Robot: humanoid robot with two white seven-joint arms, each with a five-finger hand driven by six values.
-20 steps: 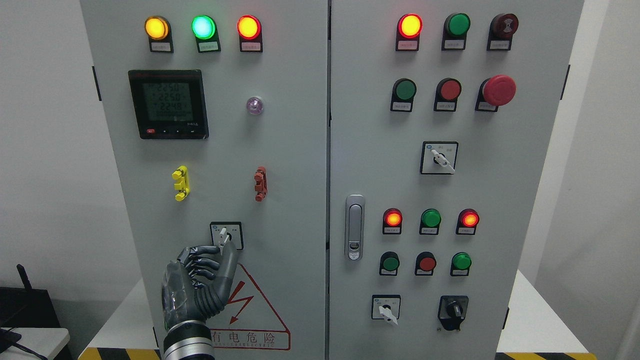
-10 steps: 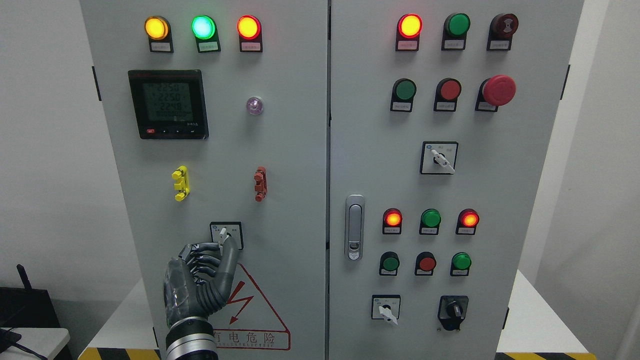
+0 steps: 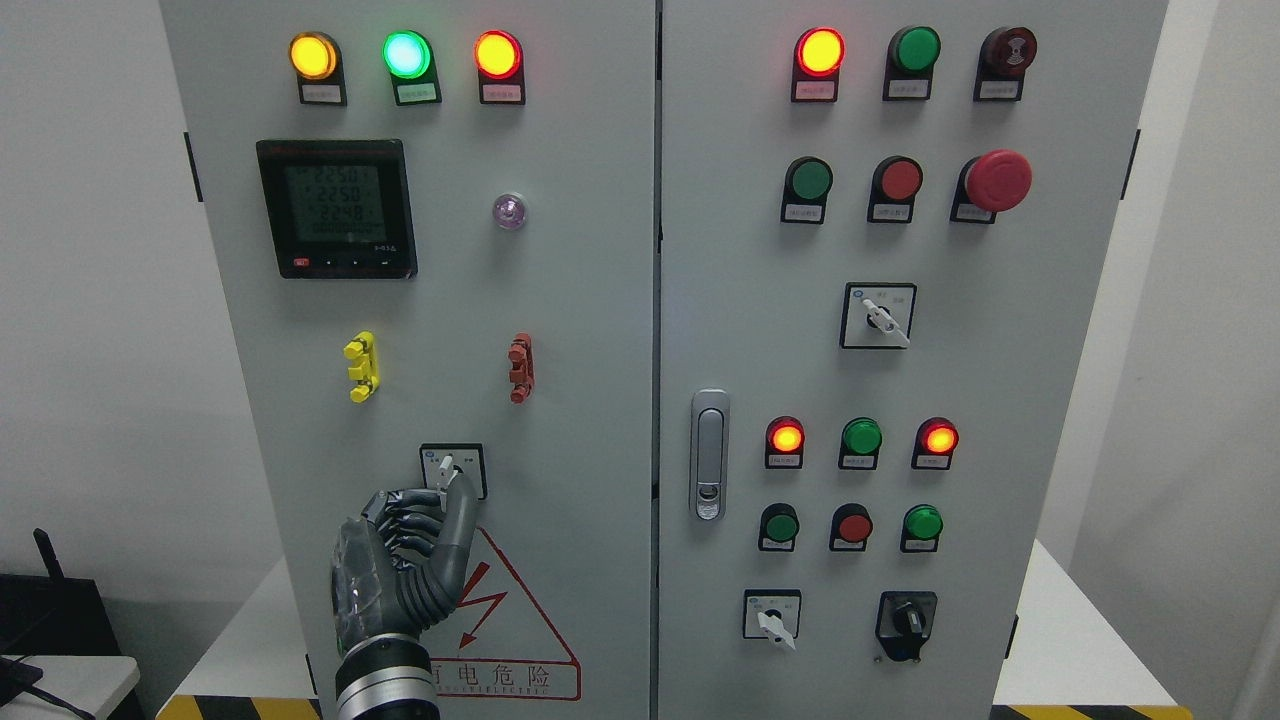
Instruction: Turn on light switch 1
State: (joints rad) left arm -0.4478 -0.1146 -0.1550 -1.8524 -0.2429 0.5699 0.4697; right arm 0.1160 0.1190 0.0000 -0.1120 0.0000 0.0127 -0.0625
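Note:
A small rotary light switch (image 3: 452, 470) with a white lever sits in a black-framed plate low on the left cabinet door (image 3: 560, 300). The lever points roughly upward, tilted slightly right. My left hand (image 3: 445, 492) comes up from the bottom edge and is right at the switch. Its fingers (image 3: 405, 520) are curled, and the thumb (image 3: 462, 510) stands upright against the right side of the lever's lower end. The forefinger tip is on the lever's left side, so the lever is pinched. My right hand is not visible.
Above the switch are yellow (image 3: 361, 366) and red (image 3: 521, 368) clips, a digital meter (image 3: 336, 208) and three lit lamps. The right door (image 3: 1000, 400) carries lamps, push buttons, a red emergency stop (image 3: 997, 181), several rotary switches and a door handle (image 3: 709, 455). A warning triangle (image 3: 500, 620) lies partly behind the hand.
My left hand and forearm have crept slightly to the right and closer to the switch. The lever's angle looks unchanged.

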